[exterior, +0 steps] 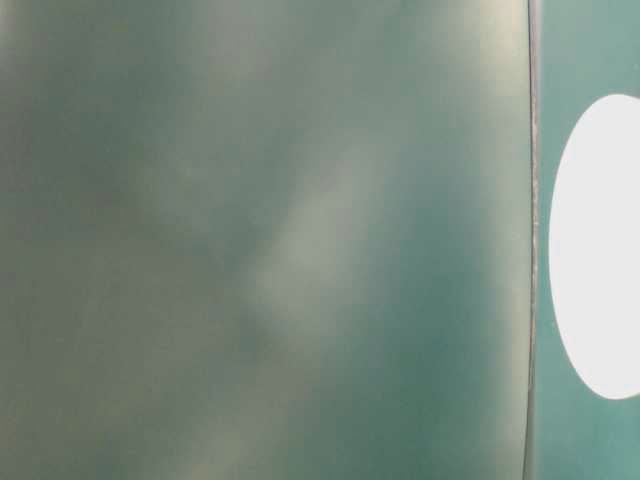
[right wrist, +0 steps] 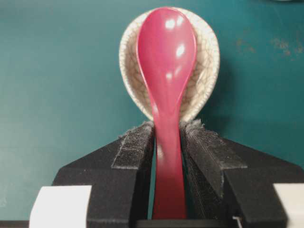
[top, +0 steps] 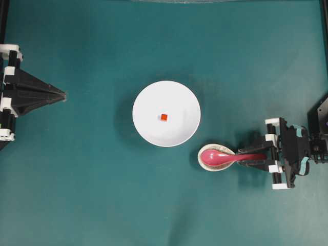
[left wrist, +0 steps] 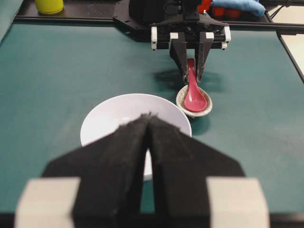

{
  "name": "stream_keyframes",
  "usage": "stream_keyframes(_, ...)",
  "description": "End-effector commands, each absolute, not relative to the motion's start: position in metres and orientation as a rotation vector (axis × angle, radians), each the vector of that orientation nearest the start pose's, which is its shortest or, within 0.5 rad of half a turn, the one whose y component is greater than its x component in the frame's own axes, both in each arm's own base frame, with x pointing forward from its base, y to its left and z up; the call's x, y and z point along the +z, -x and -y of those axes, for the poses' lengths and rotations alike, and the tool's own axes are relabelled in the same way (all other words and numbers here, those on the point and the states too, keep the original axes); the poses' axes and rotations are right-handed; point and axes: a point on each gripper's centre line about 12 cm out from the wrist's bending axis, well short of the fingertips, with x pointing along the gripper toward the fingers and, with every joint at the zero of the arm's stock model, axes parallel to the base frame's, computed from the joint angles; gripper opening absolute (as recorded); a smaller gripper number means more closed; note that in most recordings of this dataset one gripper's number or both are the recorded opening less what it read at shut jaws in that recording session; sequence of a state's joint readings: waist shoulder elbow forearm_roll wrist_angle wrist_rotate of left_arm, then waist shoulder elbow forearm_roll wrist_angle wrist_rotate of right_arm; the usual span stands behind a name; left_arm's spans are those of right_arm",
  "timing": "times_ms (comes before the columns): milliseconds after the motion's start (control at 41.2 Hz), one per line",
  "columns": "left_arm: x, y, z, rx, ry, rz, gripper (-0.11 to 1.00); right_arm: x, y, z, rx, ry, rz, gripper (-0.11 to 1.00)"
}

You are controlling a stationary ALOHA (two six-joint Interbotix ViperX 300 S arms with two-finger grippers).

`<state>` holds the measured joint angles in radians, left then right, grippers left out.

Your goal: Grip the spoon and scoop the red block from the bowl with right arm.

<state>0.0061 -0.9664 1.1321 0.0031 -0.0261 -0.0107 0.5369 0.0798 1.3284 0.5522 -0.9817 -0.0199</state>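
Observation:
The pinkish-red spoon (top: 220, 157) lies with its scoop in a speckled off-white spoon rest (top: 204, 163), handle pointing right. My right gripper (top: 245, 157) is down at the handle and shut on it. In the right wrist view both pads meet the spoon (right wrist: 166, 57) just behind the rest (right wrist: 206, 71), at the gripper (right wrist: 167, 126). The tiny red block (top: 164, 117) sits at the centre of the white bowl (top: 146, 97), up and left of the spoon. My left gripper (top: 64, 95) is shut at the far left, empty. In its own view it (left wrist: 149, 116) hides the block.
The bowl (left wrist: 107, 118) stands between the two arms, with the spoon rest (left wrist: 180, 100) close to its right rim. A yellow object (left wrist: 49, 5) sits beyond the table's far edge in the left wrist view. The table-level view is blurred, showing only part of the bowl (exterior: 600, 250).

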Motion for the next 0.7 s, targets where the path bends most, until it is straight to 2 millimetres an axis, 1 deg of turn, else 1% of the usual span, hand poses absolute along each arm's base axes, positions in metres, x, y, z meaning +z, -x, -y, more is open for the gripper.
stream_keyframes(0,0.291,-0.203,-0.002,0.008,0.008,-0.115,0.0,0.083,-0.224,-0.075,0.023,-0.092,-0.411,0.34)
stream_keyframes(218,0.291,-0.203,-0.002,0.008,0.008,-0.115,0.0,0.086,-0.222,-0.074,0.025,-0.113,-0.435,0.34)
stream_keyframes(388,0.291,-0.203,-0.002,0.008,0.008,-0.115,0.0,0.084,-0.22,-0.072,0.018,-0.127,-0.482,0.34)
stream_keyframes(606,0.291,-0.204,-0.002,0.008,0.01,-0.117,0.0,0.088,-0.223,-0.057,-0.07,-0.193,-0.48,0.34)
stream_keyframes(679,0.291,-0.203,-0.002,0.008,0.01,-0.115,0.0,0.09,-0.223,-0.056,-0.073,-0.205,-0.47,0.35)
